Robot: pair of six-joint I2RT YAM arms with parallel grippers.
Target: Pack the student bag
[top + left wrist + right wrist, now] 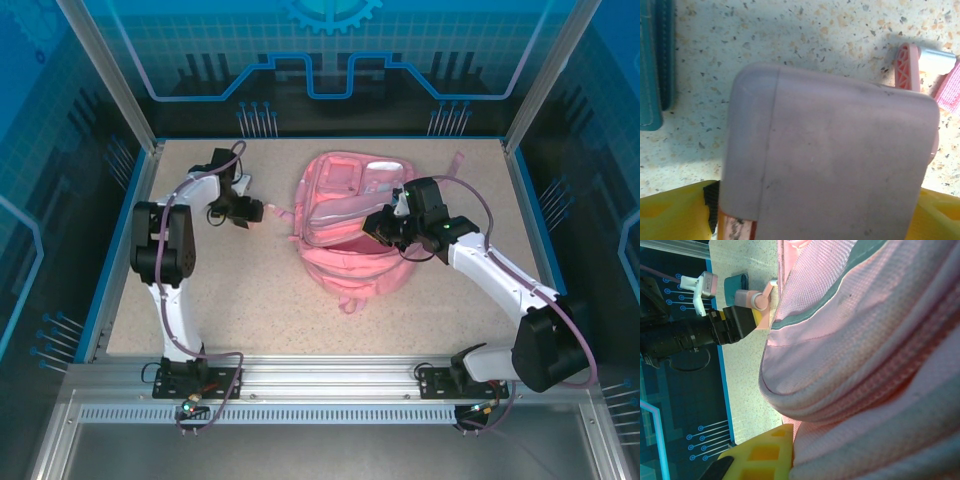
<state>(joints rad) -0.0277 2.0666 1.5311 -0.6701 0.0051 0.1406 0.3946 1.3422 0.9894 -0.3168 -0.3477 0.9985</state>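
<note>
Though shut, right hand [380, 228] on bag [335, 195].

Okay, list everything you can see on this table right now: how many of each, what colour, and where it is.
student bag: one, pink with pale patches, middle of the table, opening gaping
block: one, dull mauve, between the left gripper's fingers, left of the bag
flat item: one, teal-blue, lying on the table beside the block; too cropped to identify
plastic piece: one, pink with a silvery end, on the table just past the block
table: one, speckled beige, blue rim
left arm and right arm: two, white and black, bases at the near edge
left gripper: one, black with yellow fingers, either side of the block; grip unclear
right gripper: one, black with yellow fingers, shut on the bag's opening edge
</note>
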